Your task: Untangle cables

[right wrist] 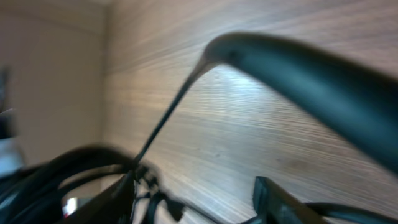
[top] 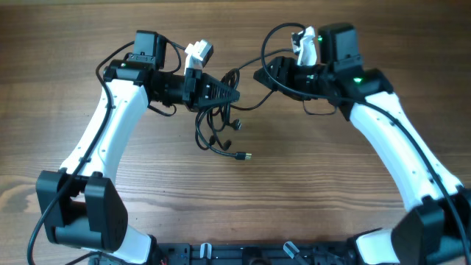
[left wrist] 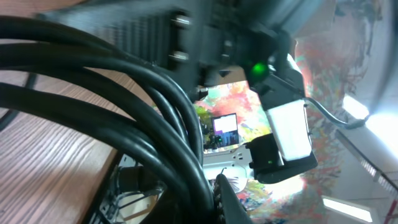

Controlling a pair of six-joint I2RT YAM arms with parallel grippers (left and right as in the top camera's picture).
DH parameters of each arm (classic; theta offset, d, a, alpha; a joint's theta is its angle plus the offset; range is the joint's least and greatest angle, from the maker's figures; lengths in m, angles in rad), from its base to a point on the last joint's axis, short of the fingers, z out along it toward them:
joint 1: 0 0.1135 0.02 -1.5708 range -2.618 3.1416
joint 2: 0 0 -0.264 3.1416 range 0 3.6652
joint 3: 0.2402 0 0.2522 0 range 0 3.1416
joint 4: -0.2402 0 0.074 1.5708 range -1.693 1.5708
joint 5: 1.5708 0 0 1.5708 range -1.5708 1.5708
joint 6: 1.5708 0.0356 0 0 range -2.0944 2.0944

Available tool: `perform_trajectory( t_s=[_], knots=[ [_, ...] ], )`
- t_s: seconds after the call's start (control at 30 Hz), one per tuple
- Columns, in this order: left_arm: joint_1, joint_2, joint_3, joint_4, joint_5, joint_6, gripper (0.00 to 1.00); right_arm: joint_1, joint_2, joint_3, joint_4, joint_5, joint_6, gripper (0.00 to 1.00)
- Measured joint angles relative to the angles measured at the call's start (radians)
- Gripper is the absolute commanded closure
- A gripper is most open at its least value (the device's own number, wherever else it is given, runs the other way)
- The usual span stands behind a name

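From overhead, the cables (top: 215, 125) hang in a loose tangle just off the middle of the table (top: 309, 191), toward 11 o'clock. They sit under the left gripper (top: 229, 95), which is closed on them. One plug (top: 246, 156) trails out at 5 o'clock of the tangle. A strand loops toward 2 o'clock to the right gripper (top: 263, 76), near the tangle but apart from it. Bare wood runs from the tangle toward 6 o'clock, between both arms, down to the near edge.

In the left wrist view, the cables (left wrist: 124, 106) crowd the lens in thick bands, with wood at 8 o'clock.

The right wrist view is blurred. The fingers stand apart with wood between them, and a thin cable (right wrist: 168, 118) runs from the thick black cable near the lens toward 7 o'clock
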Motion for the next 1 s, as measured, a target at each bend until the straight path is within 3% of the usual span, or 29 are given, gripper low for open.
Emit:
perform_trajectory(
  t_s=[0.2, 0.37, 0.57, 0.67, 0.77, 0.87, 1.0],
  knots=[
    [0.0, -0.008, 0.004, 0.035, 0.0, -0.069, 0.96, 0.001, 0.152, 0.0, -0.006, 0.053, 0.065, 0.51],
    [0.0, -0.048, 0.057, 0.291, 0.009, -0.23, 0.96, 0.001, 0.192, 0.0, -0.026, 0.061, 0.072, 0.5],
    [0.0, -0.108, 0.13, 1.004, 0.029, -0.662, 0.96, 0.001, 0.194, 0.0, -0.028, 0.061, 0.072, 0.5],
    [0.003, -0.137, 0.146, 1.464, 0.035, -0.984, 0.96, 0.003, 0.194, 0.0, -0.03, 0.056, 0.071, 0.5],
    [0.034, -0.148, 0.146, 1.681, 0.035, -1.226, 0.96, 0.014, 0.194, 0.004, -0.031, 0.045, 0.067, 0.51],
    [0.134, -0.147, 0.145, 1.691, 0.035, -1.374, 0.96, 0.016, 0.194, 0.008, -0.042, 0.037, 0.056, 0.51],
    [0.283, -0.147, 0.145, 1.643, 0.024, -1.443, 0.96, 0.016, 0.194, 0.015, -0.069, 0.022, 0.043, 0.52]
  ],
)
